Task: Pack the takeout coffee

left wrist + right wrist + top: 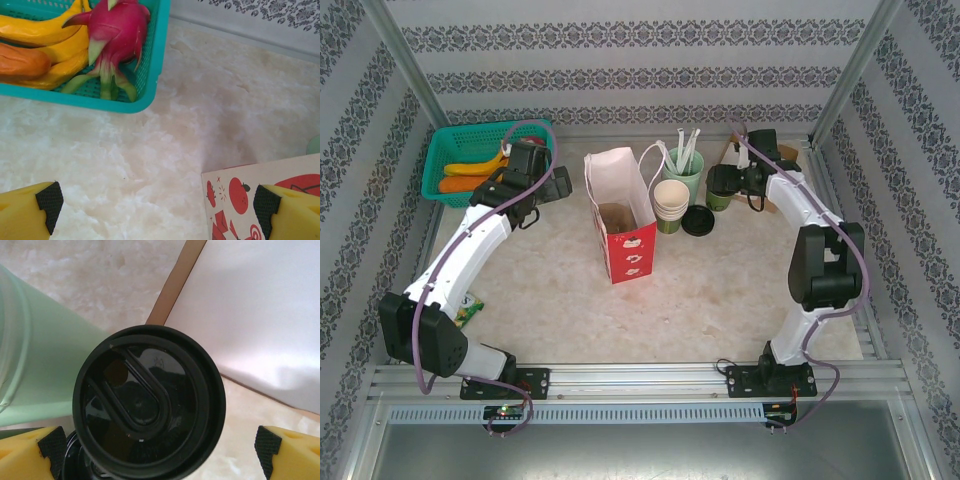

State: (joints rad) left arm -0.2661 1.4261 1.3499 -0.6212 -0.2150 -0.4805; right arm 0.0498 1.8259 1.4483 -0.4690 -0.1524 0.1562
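Note:
The takeout coffee, a small pale green cup with a round black lid, stands at the back right of the table. My right gripper hovers directly over it. In the right wrist view the right gripper is open, with its yellow fingers on either side of the lid and apart from it. The red-and-white paper bag stands open-topped at the table's middle. My left gripper is open and empty between the basket and the bag. The bag's printed corner lies by the right finger of the left gripper.
A teal basket at the back left holds bananas and a dragon fruit. Left of the coffee stand a mint-green cup with straws, a stack of lidless paper cups and a loose black lid. A small green packet lies by the left arm.

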